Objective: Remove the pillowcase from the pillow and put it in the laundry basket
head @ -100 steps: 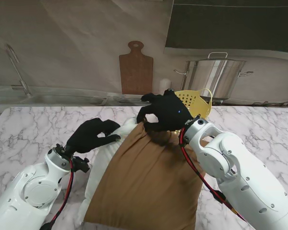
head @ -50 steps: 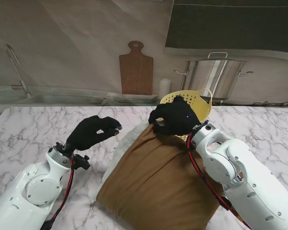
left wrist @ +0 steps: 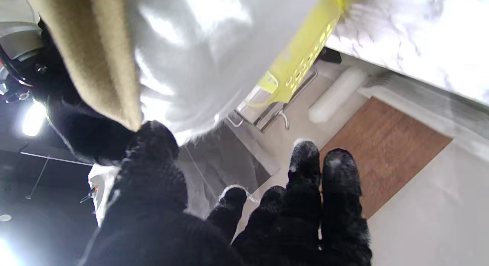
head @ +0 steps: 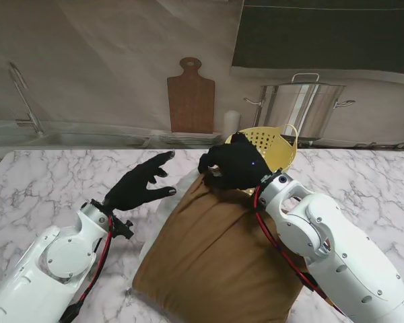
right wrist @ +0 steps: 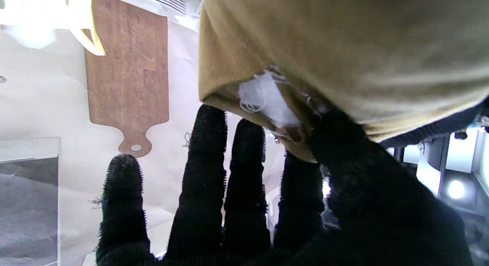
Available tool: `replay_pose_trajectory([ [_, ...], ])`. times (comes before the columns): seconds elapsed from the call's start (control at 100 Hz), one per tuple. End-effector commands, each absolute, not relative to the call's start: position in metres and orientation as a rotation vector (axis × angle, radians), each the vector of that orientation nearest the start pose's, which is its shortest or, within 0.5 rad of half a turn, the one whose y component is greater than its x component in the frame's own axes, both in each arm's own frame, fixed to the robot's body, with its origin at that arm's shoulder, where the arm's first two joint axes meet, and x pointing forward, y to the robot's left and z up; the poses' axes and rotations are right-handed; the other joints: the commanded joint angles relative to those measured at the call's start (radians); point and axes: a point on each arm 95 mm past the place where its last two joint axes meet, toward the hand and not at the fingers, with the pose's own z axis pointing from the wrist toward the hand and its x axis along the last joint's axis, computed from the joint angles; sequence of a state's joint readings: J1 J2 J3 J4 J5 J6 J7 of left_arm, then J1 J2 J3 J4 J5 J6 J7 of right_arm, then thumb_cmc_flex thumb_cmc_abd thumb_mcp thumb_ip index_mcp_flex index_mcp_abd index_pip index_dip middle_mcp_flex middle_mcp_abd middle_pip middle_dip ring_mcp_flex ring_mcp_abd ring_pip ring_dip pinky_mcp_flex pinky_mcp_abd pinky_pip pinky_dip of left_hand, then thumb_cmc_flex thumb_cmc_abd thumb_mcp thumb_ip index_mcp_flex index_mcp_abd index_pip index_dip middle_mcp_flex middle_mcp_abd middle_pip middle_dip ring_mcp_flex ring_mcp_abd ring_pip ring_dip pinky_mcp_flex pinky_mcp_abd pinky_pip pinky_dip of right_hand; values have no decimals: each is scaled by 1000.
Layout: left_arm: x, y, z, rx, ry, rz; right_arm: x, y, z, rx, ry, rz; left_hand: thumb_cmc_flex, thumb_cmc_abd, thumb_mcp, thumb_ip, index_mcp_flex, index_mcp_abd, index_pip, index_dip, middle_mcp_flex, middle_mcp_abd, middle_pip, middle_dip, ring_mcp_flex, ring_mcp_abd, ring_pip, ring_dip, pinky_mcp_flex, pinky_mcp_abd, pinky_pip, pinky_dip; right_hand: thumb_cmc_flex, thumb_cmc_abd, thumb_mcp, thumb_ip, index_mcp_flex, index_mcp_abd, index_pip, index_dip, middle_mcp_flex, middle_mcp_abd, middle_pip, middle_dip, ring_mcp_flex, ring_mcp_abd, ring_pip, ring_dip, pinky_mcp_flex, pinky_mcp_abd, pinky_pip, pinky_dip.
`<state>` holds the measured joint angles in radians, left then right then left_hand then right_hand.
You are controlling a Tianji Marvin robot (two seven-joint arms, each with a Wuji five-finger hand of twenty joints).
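A brown pillowcase (head: 219, 259) covers most of a white pillow (head: 182, 184) lying in front of me. White pillow shows along its left side and far end. My right hand (head: 232, 165) is shut on the pillowcase's far corner; in the right wrist view the thumb (right wrist: 344, 143) pinches brown cloth (right wrist: 344, 48) with white filling (right wrist: 263, 98) showing. My left hand (head: 145, 183) hovers open just left of the pillow, fingers (left wrist: 305, 205) spread, thumb close to the pillowcase edge (left wrist: 95, 59). The yellow laundry basket (head: 275, 142) stands just beyond my right hand.
A wooden cutting board (head: 190, 97) leans on the back wall. A steel pot (head: 301, 108) stands at the back right beside a small white cylinder (head: 231, 122). A sink with a tap (head: 23, 97) lies at the back left. The marble table (head: 47, 182) stretches to both sides.
My left hand has spread its fingers and reached toward the pillow's far end. My right hand, still gripping the pillowcase corner, has shifted slightly left. The pillow lies flatter than one second ago.
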<state>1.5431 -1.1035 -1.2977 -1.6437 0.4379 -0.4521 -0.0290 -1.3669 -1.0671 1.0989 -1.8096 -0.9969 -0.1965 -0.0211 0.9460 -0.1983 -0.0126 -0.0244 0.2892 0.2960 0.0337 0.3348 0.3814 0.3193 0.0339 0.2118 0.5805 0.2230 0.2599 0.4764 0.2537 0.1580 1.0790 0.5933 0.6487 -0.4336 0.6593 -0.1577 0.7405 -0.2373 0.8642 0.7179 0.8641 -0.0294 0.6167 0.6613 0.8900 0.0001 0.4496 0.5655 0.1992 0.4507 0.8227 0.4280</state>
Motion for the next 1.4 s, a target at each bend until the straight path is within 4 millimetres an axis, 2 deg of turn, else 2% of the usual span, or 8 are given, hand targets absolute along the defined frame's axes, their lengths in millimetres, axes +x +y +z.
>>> replay_pose_trajectory([
  [0.0,404,-9,-268,-1309,1364,-2230,410,88,-186,662,1512,1880,12,-41,-3,17,-55,31,-20,-23,-59,27,-23,-18,-14,15,-13,-23,-16,-3,-284,-16,22,85,16,-31,34,-9,160,80,-4,-23,22,12,19,-26,17,18,-9,19,8,11],
  [0.21,410,-17,-278,-1396,1432,-2204,413,97,-183,648,1489,1913,113,-68,21,33,-62,71,-16,-34,55,21,14,5,53,-3,30,-29,53,-19,-232,-9,23,92,5,-30,28,-16,158,83,-10,-25,20,10,14,-30,17,18,-11,16,10,10],
  [0.32,412,-26,-284,-1429,1411,-2219,415,99,-183,647,1478,1925,146,-76,14,38,-16,81,9,-30,206,-27,79,66,160,-26,92,8,135,-43,-128,21,25,97,1,-29,24,-17,158,85,-14,-26,20,9,12,-31,18,18,-11,15,11,9],
  [0.42,412,-35,-285,-1438,1330,-2255,416,101,-184,646,1469,1932,224,-66,23,37,195,-3,105,6,457,-106,215,161,340,-62,208,89,273,-64,29,64,27,102,-8,-29,19,-19,159,86,-16,-28,22,8,11,-32,18,17,-10,12,13,9],
  [0.47,411,-39,-286,-1449,1305,-2270,416,101,-184,648,1466,1937,321,-104,39,35,387,-112,284,175,632,-162,213,369,431,-85,270,127,336,-60,105,80,28,105,-11,-29,16,-21,159,87,-19,-29,22,8,9,-34,18,17,-10,11,14,9],
  [0.54,410,-44,-286,-1459,1270,-2291,417,102,-185,649,1467,1939,344,-112,98,21,515,-205,483,294,730,-192,237,437,505,-94,345,162,398,-62,183,106,29,109,-17,-30,13,-25,158,88,-21,-30,22,6,8,-35,17,16,-10,9,15,8],
  [0.99,417,-17,-282,-1379,1216,-2106,408,73,-208,618,1639,1837,345,-113,138,18,455,-255,660,330,729,-196,297,493,518,-89,401,193,416,-92,213,126,69,109,-3,-22,-78,-224,43,-6,-198,22,-159,-162,-121,-12,-125,-75,-24,-28,12,-34],
  [1.39,419,-5,-288,-1390,1223,-2040,403,47,-223,679,1672,1707,345,-114,146,18,447,-261,680,325,726,-194,305,501,516,-88,417,194,421,-100,213,133,27,86,29,-18,-45,-155,27,-78,-235,43,-172,-224,-153,6,-148,-102,-34,-25,15,-41],
])
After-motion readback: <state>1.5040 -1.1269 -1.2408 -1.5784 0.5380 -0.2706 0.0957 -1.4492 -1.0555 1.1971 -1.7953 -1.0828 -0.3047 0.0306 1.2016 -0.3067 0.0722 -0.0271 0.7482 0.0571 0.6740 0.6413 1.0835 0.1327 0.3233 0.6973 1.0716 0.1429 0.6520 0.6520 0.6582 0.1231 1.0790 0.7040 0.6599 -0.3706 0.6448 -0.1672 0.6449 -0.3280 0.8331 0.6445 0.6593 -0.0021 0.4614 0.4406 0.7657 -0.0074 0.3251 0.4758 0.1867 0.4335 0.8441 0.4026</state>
